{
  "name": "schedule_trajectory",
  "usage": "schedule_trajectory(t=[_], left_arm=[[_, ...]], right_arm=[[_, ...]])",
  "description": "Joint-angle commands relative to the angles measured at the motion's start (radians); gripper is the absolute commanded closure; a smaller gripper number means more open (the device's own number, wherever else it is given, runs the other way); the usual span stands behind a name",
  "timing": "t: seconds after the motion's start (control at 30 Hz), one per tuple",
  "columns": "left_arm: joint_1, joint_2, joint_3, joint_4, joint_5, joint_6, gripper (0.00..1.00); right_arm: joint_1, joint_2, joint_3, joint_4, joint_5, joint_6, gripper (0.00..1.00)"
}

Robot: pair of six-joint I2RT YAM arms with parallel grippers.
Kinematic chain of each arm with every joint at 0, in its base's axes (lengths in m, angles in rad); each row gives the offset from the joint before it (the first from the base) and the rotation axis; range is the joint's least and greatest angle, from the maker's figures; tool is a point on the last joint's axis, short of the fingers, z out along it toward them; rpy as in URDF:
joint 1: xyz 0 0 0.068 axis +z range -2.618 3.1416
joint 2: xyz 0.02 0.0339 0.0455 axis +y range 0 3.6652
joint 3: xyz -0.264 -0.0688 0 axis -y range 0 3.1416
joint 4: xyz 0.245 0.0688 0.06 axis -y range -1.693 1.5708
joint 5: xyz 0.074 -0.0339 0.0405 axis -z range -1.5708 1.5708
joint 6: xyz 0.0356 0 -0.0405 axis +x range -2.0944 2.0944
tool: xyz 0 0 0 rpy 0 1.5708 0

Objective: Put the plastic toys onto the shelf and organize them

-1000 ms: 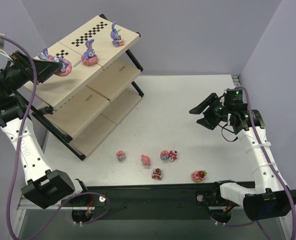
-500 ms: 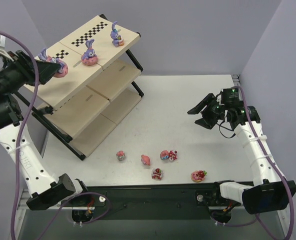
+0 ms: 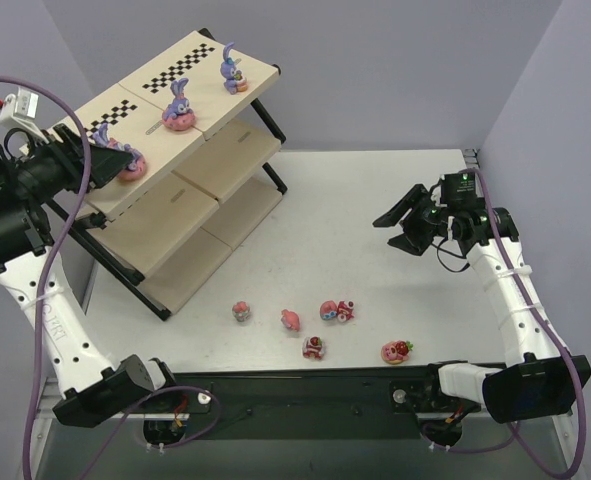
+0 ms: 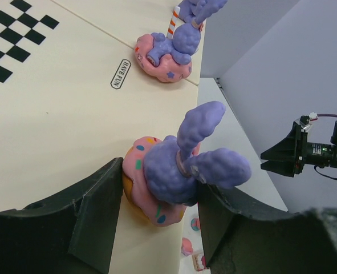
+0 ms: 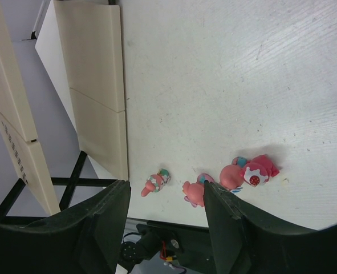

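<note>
So the purple bunny [image 3: 121, 158] [image 4: 174, 177] on its pink sprinkled donut base is sitting at the near-left end of the shelf's [image 3: 190, 190] top board, close to the front edge. Its long axis runs from the donut up through the ears; one ear sticks straight out and the other splays sideways, both pointing away from the board. The left gripper [image 3: 108, 160] [image 4: 159, 185] is clamped on it, a black finger pressed against each side of the donut. A little further along the same board there's a second bunny [image 3: 179, 105] [image 4: 171, 48], and right beside it a small oval stamp [image 4: 120, 74] that reads "HAVE FUN". A third bunny [image 3: 233, 70] stands near the far end, and the black-and-white checker strips [image 3: 180, 65] [image 4: 14, 40] run along the back edge. Down on the table [image 3: 375, 190], the small pink and red toys [image 3: 314, 347] [image 5: 231, 176] are scattered near the near edge. The right gripper [image 3: 390, 218] [image 5: 167, 197] hangs over the table's right side, fingers apart, nothing between them.
</note>
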Motion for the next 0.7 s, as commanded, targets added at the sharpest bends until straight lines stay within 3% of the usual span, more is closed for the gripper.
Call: schedule_trajectory(t=[0.0,0.3,0.57,0.67], left_arm=[[-0.015,-0.037,0.016,-0.034,-0.025,0.069,0.94],[-0.054,-0.053,0.048,-0.164,-0.187,0.175,0.74],[-0.063,-0.05,0.053,-0.189,-0.235,0.179,0.38],[-0.063,-0.047,0.062,-0.195,-0.246,0.181,0.29]], right_arm=[[0.01,-0.014,0.013,-0.038,-0.028,-0.005,0.46],[0.022,-0.017,0.006,-0.038,-0.027,-0.004,0.46],[0.028,-0.03,-0.001,-0.038,-0.022,-0.002,0.46],[0.028,-0.037,-0.004,-0.038,-0.019,-0.002,0.46]])
